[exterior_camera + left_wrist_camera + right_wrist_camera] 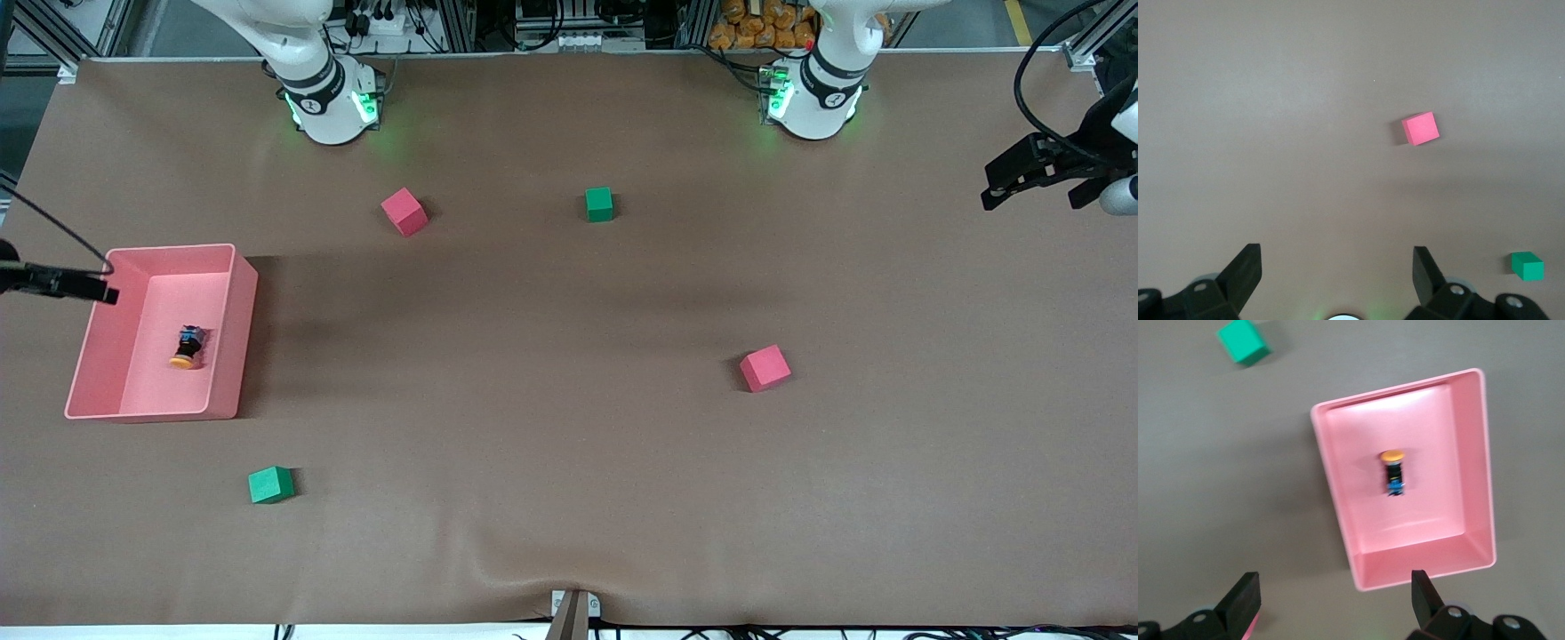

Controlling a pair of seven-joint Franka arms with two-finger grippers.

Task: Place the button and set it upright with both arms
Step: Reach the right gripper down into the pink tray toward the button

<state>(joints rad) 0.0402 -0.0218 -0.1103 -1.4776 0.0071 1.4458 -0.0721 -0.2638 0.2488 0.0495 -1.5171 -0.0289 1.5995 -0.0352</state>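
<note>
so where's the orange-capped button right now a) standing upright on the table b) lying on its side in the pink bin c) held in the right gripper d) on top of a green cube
b, the button lies on its side on the floor of the pink bin, orange cap toward the front camera, and no gripper touches it.

**A robotics lab test bench**

2 white arm bases (331,102) with green status lights are bolted along one edge of a wide table (569,444) covered in a brown mat. Aluminium frame profiles (67,36), power strips and loose cables (391,22) crowd the edge by the bases. Foam cubes (765,368) and a pink plastic bin (227,338) serve as test props.
</note>
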